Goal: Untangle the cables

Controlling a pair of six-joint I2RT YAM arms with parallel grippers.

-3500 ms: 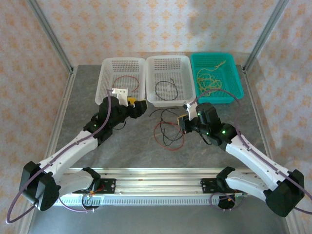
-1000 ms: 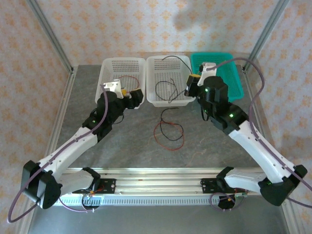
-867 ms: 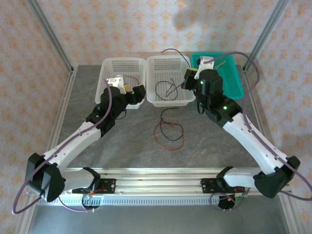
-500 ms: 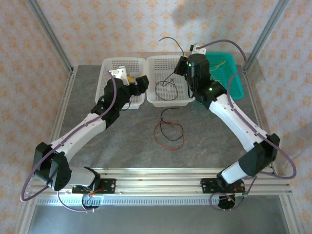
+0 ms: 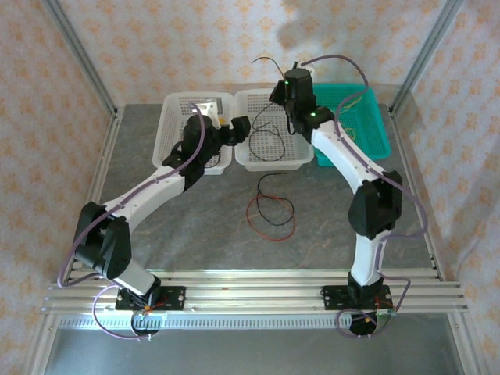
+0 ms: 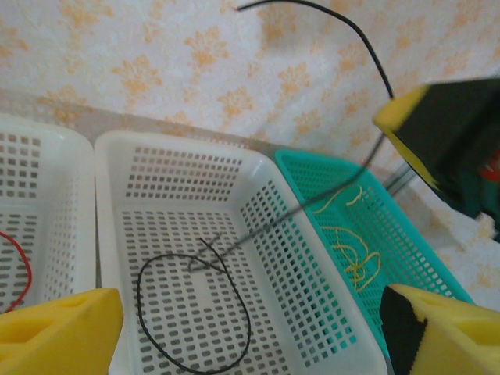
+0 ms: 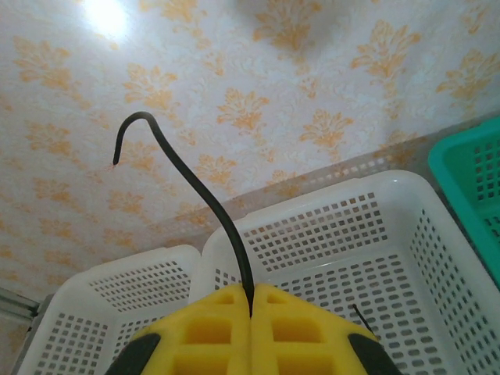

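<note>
Stretched high above the middle white basket [image 5: 269, 165], the right gripper [image 7: 251, 295] clamps a black cable [image 7: 199, 187], while the left gripper [image 5: 238, 128] hovers wide open at that basket's left edge.

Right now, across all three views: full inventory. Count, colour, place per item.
left basket: one, white, far left
middle basket: one, white, centre
teal basket: one, teal, far right
red cable: one, red, in left basket
black loop: one, black, in middle basket
yellow cables: several, yellow, in teal basket
loose cables: one red, one black, overlapping on table
held cable: one, black, in right gripper
left gripper: open, over the white baskets
right gripper: shut on held cable, above middle basket
</note>
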